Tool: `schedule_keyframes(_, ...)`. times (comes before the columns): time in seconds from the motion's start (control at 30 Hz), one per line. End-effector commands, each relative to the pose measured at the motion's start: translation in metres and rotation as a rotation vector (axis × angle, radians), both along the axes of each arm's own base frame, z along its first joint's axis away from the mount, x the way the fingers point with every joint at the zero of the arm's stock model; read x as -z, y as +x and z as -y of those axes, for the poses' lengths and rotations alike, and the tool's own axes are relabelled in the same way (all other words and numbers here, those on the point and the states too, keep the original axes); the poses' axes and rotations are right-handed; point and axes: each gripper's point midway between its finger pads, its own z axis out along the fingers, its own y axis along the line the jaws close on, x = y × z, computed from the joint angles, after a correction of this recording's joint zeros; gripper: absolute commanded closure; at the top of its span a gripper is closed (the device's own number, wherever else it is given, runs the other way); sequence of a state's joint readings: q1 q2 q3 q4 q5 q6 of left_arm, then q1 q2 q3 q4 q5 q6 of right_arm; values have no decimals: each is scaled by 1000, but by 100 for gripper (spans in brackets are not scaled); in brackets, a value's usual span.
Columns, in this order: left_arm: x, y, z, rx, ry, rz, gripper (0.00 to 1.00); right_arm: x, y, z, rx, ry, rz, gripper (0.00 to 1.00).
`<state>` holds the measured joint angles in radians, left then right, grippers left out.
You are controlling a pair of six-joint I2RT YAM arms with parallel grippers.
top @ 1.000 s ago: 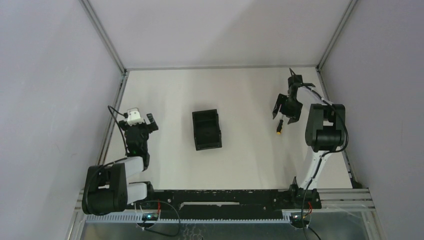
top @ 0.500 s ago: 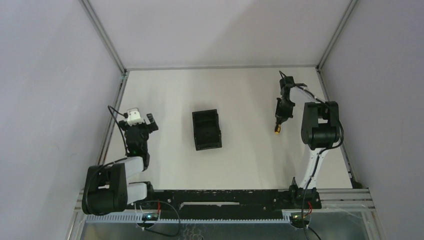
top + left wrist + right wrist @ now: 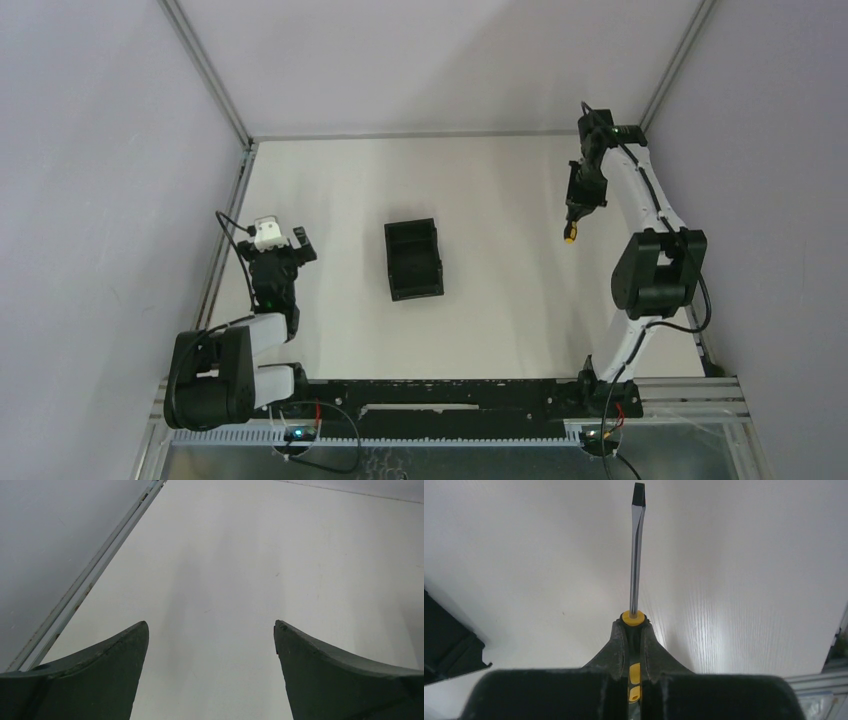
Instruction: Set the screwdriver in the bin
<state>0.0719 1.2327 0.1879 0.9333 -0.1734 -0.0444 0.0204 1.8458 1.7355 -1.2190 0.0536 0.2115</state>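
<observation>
I see the table [image 3: 480, 310] with the bin [image 3: 413, 259] at its middle, my left gripper [image 3: 210, 625] gaping on nothing, and my right gripper [image 3: 633, 624] clamped on the handle of the screwdriver [image 3: 637, 555], far right, well apart from the bin.

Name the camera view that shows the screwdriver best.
Right wrist view: the screwdriver fills the centre, shaft and flat tip sharp, handle clamped in the right gripper. Top external shows only a tiny yellow-ended sliver at that gripper. Left wrist shows none of it.
</observation>
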Motion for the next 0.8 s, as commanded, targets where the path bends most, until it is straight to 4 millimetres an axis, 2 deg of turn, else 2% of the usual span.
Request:
schedule_keyframes(0.0, -26, 12, 0, 4, 21, 72, 0, -19, -25, -15, -24, 13, -29, 100)
schedule_keyframes(0.1, -26, 12, 0, 2, 21, 73, 0, -22, -23, -53, -97, 84, 12, 100)
schedule_keyframes(0.23, -26, 12, 0, 2, 20, 72, 0, -21, -31, -124, -251, 150, 38, 100)
schedule_keyframes(0.33, -26, 12, 0, 3, 20, 73, 0, -22, -47, -185, -406, 184, 34, 100)
schedule_keyframes(0.53, -27, 12, 0, 3, 21, 74, 0, -26, -70, -284, -645, 200, 41, 100)
schedule_keyframes(0.6, -26, 12, 0, 3, 20, 73, 0, -26, -76, -308, -698, 212, 48, 100)
schedule_keyframes(0.67, -26, 12, 0, 2, 20, 73, 0, -24, -74, -327, -736, 219, 65, 100)
schedule_keyframes(0.77, -26, 12, 0, 3, 20, 72, 0, -17, -66, -343, -773, 216, 95, 100)
